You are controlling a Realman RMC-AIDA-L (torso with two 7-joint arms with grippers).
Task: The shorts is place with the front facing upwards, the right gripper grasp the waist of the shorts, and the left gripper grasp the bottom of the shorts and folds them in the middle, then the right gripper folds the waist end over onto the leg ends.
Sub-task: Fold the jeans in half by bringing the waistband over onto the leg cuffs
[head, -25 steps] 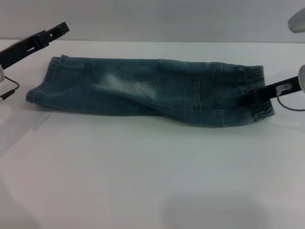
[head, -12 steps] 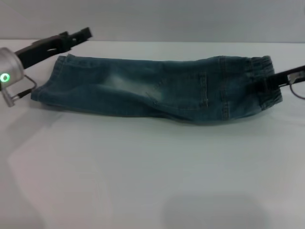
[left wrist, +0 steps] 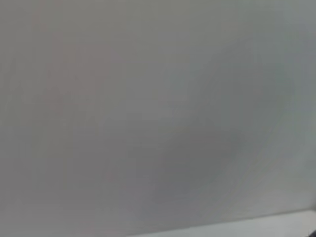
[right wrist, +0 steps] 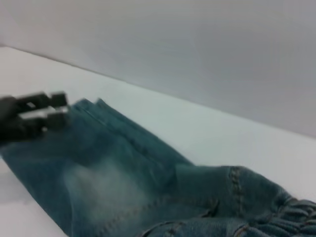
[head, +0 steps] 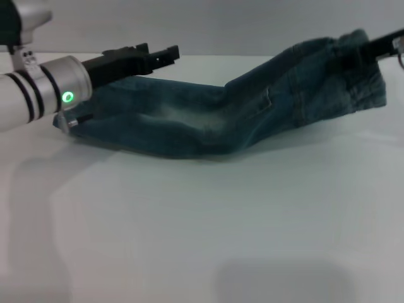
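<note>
The blue-green denim shorts [head: 208, 123] lie folded lengthwise on the white table [head: 202, 227]. My right gripper [head: 353, 58] at the far right is shut on the waist [head: 363, 76] and holds that end up off the table, so the cloth slopes down to the left. The leg ends [head: 82, 125] rest flat at the left. My left gripper [head: 165, 55] hovers just above and behind them, pointing right, open with nothing in it. The right wrist view shows the shorts [right wrist: 123, 182], the puckered waist [right wrist: 291, 212] close by and the left gripper [right wrist: 55, 108] at the far end.
A grey wall [head: 240, 25] runs behind the table's back edge. The left wrist view shows only that wall [left wrist: 158, 108] and a sliver of table. Bare white table spreads in front of the shorts.
My right gripper has lifted the waist end up off the table. The left arm has swung in to the right, over the leg ends.
</note>
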